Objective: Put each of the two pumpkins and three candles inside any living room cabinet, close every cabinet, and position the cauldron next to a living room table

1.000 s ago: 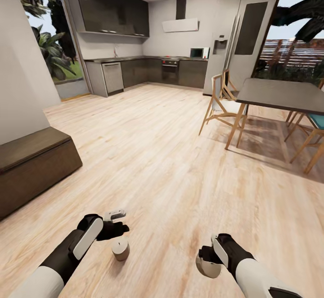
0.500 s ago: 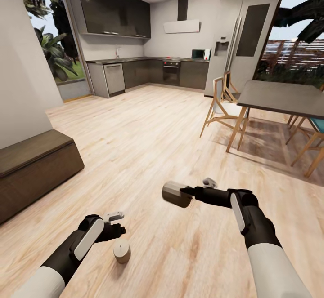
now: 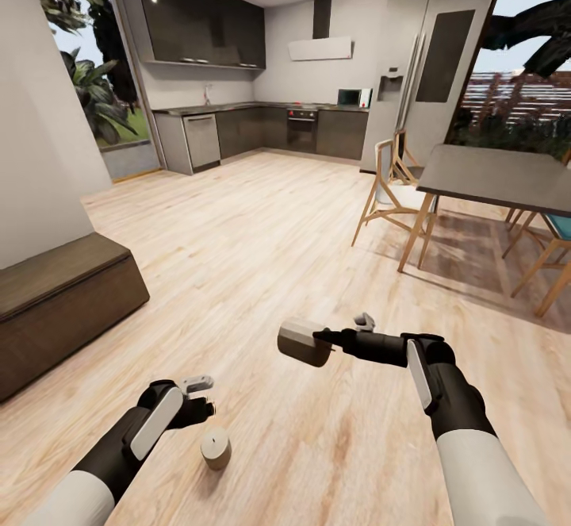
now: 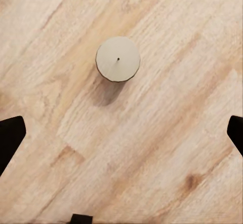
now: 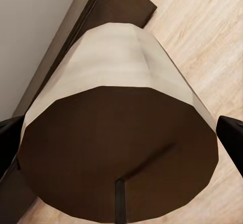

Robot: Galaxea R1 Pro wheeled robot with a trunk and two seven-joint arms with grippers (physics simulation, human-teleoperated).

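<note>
Right tool: clenched on a candle, held above the floor. Second candle: upright on the floor, just beside the left tool, which was released, its fingers spread wide.

The right gripper was low by the robot's side a second ago, holding a candle. Now that arm is stretched out forward and up, and it holds the candle out above the wooden floor, lying on its side. In the last half second it slid a little more to the left. The left gripper has pulled a bit away from the other candle standing on the floor.
</note>
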